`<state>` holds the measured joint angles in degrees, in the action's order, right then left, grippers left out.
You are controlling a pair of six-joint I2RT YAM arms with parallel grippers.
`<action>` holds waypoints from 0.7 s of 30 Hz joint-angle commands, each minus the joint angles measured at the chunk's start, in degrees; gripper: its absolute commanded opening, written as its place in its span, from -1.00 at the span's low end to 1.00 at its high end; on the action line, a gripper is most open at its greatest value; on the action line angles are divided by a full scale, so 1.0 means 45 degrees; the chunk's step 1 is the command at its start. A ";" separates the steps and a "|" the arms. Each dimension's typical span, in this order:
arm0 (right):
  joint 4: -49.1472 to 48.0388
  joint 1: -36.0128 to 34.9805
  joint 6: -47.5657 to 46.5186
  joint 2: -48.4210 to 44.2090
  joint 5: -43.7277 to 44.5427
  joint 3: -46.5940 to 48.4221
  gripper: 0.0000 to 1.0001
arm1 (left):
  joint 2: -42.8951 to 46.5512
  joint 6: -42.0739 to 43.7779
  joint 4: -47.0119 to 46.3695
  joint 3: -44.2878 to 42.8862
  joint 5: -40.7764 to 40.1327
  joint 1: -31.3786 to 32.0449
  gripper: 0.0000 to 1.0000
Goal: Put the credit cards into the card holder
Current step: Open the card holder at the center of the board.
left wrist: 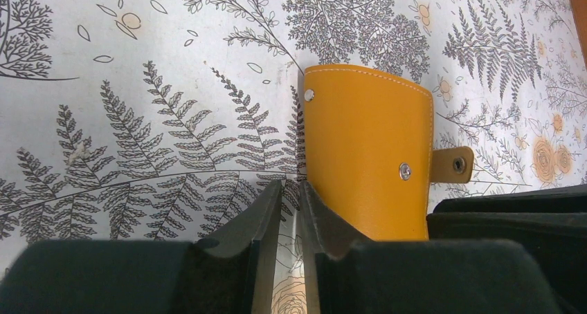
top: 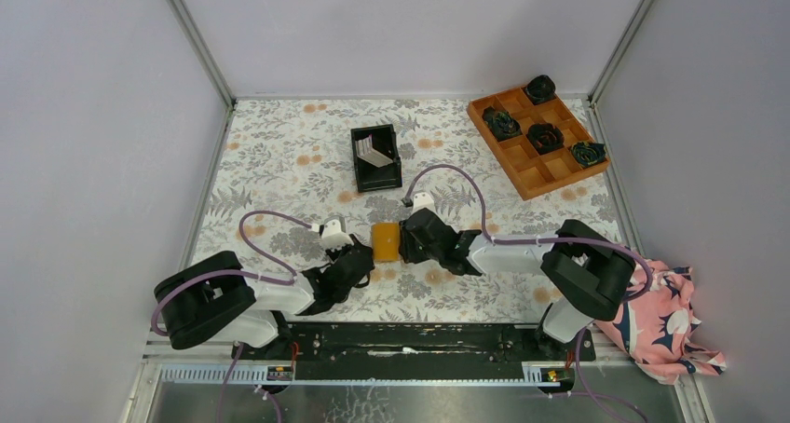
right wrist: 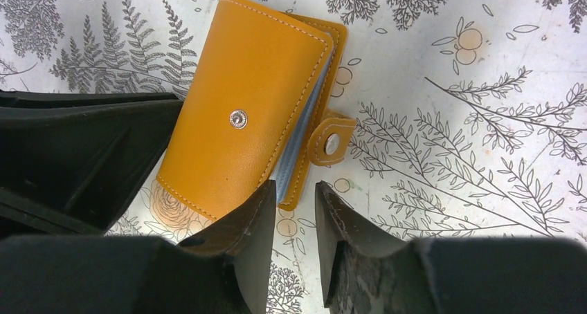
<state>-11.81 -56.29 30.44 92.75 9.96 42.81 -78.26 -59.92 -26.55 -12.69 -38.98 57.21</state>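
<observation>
Evidently at the opening step, two claws are flanking the holder [top: 386, 241], which is lying folded, strap unsnapped, just toward 6 o'clock of the table's [top: 279, 153] middle. At its 9 o'clock edge the left claw [left wrist: 291, 193] is sitting with jaws shut. At the 3 o'clock open edge the right claw [right wrist: 296, 193] is hovering, parted and empty. The cards [top: 375, 150] are waiting in a black bin [top: 358, 157] at 12 o'clock. Next, likely, one claw is needing to pin the cover while the other lifts it. A fern print is covering the table, grey walls are enclosing it, and an orange tray [top: 536, 176] is sitting at 2 o'clock, pink fabric [top: 663, 316] at 4 o'clock.
</observation>
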 commanded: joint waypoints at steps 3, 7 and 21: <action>-0.0521 -0.0190 0.0156 -0.0240 0.0069 0.0614 -0.31 | -0.0249 -0.0063 0.0713 0.0407 0.0492 -0.0018 -0.52; -0.0744 -0.0181 0.0306 -0.0058 -0.0058 0.0585 -0.31 | -0.0209 -0.0119 0.0684 0.0471 0.0510 -0.0018 -0.53; -0.2253 -0.0238 0.0249 -0.0538 -0.0511 0.0306 -0.32 | -0.0209 -0.0429 0.0783 0.0768 0.0533 -0.0018 -0.54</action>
<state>-15.59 -56.31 30.94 92.14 9.56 43.13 -78.17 -61.30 -28.05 -11.55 -38.79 57.21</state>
